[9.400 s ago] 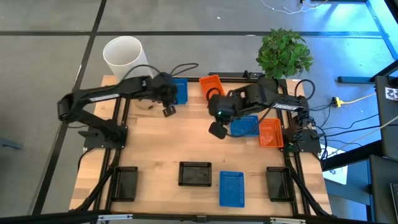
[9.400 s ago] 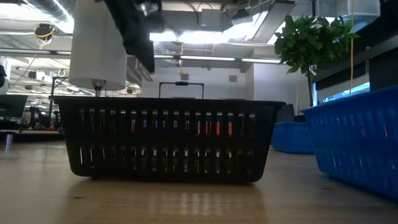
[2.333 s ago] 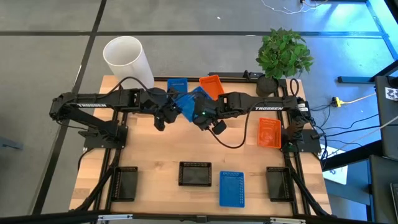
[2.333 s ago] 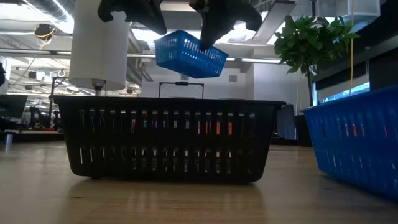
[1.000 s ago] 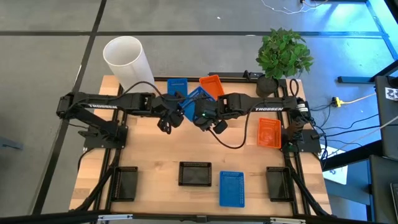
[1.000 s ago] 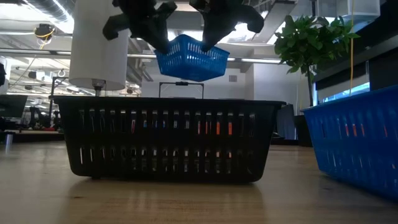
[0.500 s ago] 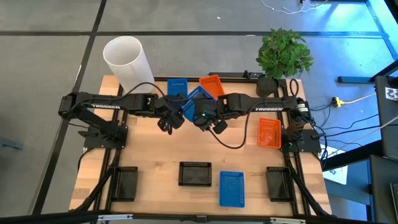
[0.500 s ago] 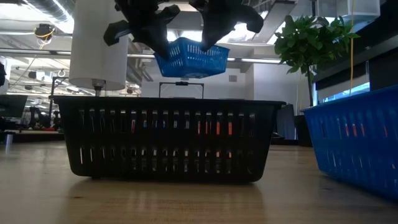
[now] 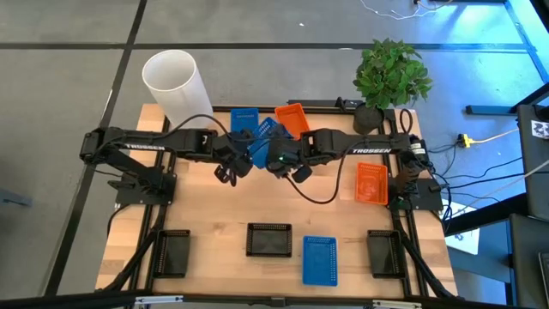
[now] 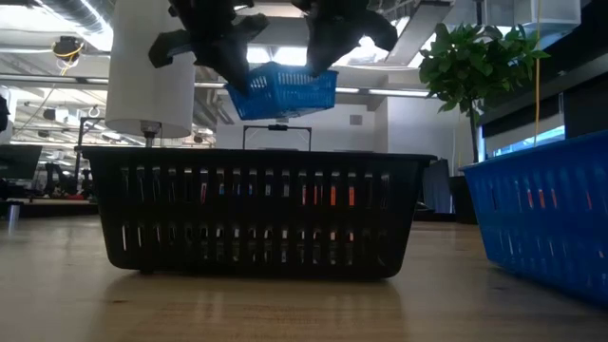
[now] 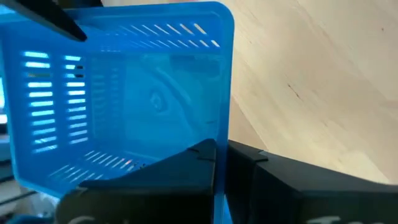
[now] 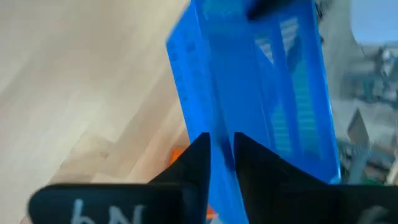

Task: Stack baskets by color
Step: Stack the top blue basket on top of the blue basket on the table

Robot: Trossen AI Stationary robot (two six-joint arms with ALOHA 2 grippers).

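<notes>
Two grippers meet mid-table at the far side on one blue basket [image 9: 264, 137], held aloft (a handover, I judge). Left gripper [image 9: 239, 154] clamped on its wall; right gripper [image 9: 276, 158] straddles the opposite wall, grip uncertain. Likely bound for the far blue basket [image 9: 244, 118].

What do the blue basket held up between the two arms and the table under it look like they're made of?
The blue basket looks like molded plastic: even saturated colour, thin walls cut with regular slots, light passing through them, a slightly glossy sheen. The table looks like light wood, probably butcher-block style: pale boards with visible grain lines and seams, matte to satin finish.
</notes>
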